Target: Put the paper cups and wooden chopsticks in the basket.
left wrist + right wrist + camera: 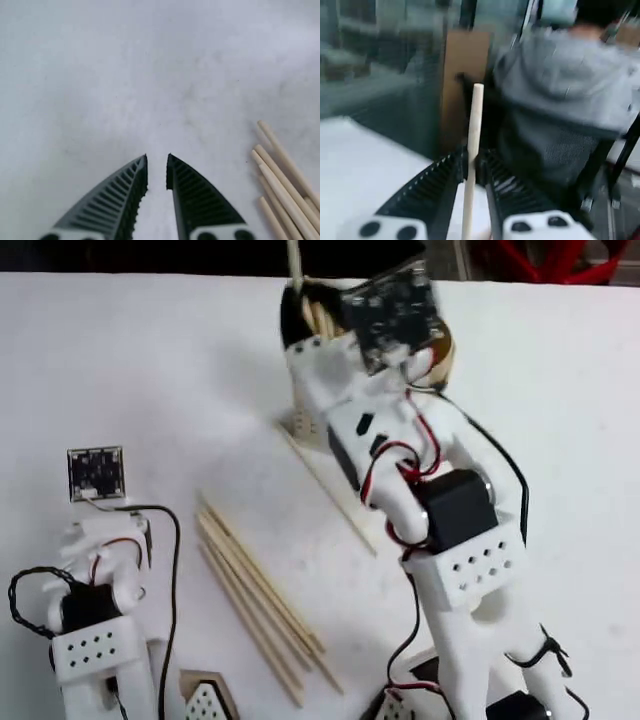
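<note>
Right end effector (474, 157): fingers clamped on one upright wooden chopstick (476, 115), held over the basket (303, 425), where several more sticks stand. Left end effector (156, 162): fingers slightly apart, gripping nothing, low over the white surface (150, 75), well apart from the basket. Loose chopsticks (262, 595): a bundle flat on the surface beside the left end effector, apart from the basket, with a single stick (328, 488) lying just beside the basket.

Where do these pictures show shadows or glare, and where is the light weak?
High view: the white table is evenly bright, with only thin soft shadows beside the loose chopsticks. Left wrist view: no hard shadow under the left gripper. Right wrist view: the held chopstick stands pale against a dim room.
</note>
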You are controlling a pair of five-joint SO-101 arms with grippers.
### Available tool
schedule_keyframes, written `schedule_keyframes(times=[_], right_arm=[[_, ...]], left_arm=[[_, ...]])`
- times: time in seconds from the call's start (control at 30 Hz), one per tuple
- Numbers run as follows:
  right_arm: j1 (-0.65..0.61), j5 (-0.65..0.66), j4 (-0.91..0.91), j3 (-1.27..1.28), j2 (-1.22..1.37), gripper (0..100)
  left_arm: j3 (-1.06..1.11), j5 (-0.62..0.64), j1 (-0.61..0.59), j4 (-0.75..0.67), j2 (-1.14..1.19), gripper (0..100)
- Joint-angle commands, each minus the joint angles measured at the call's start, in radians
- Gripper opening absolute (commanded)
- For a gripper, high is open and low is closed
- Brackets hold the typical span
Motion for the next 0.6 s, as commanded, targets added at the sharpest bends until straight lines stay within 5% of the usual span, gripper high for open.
schedule_keyframes(times=[0.0, 0.17, 0.57], right_arm=[[0.038, -0.008, -0.24, 0.038, -0.028, 1.8], [0.074, -0.003, -0.475, 0.178, -0.008, 1.8], [0.151, -0.009, -0.489, 0.227, 0.225, 8.7]], left_arm=[[-0.006, -0.006, -0.004, -0.026, -0.016, 8], [-0.006, -0.006, -0.004, -0.026, -0.016, 8], [-0.006, -0.006, -0.004, -0.026, -0.016, 8]])
